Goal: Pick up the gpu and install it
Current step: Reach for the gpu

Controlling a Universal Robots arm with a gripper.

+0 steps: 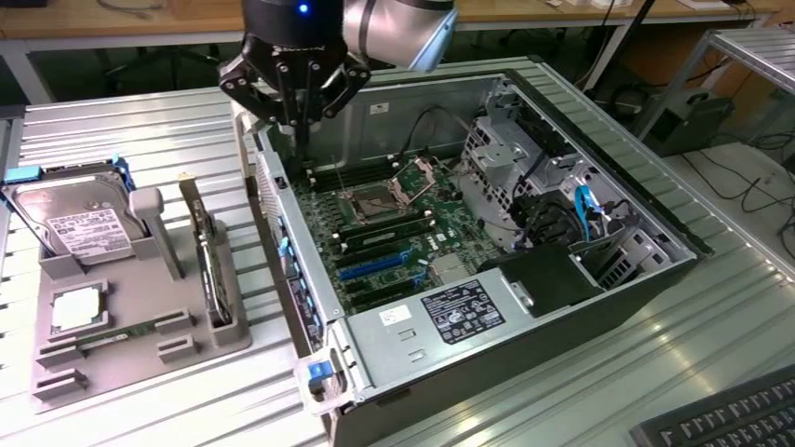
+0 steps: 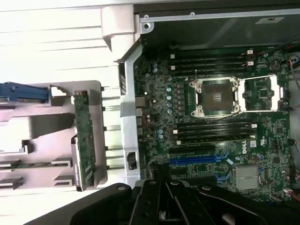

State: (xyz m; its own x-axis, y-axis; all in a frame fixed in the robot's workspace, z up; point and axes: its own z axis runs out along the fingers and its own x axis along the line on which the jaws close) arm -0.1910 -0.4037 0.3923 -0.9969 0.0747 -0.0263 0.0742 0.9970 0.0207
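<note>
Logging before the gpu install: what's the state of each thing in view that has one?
gripper: shut, empty, above the case's edge
gpu: on edge in the gray holder, untouched
hard drive: leaning in the holder
case: side open, motherboard exposed
blue slot: empty
CPU socket: uncovered, no cooler

gpu [image 1: 214, 265] [image 2: 85, 140] is just standing on its long edge in the gray holder [image 1: 125, 326], thin card, greenish-brown board side showing.
</note>
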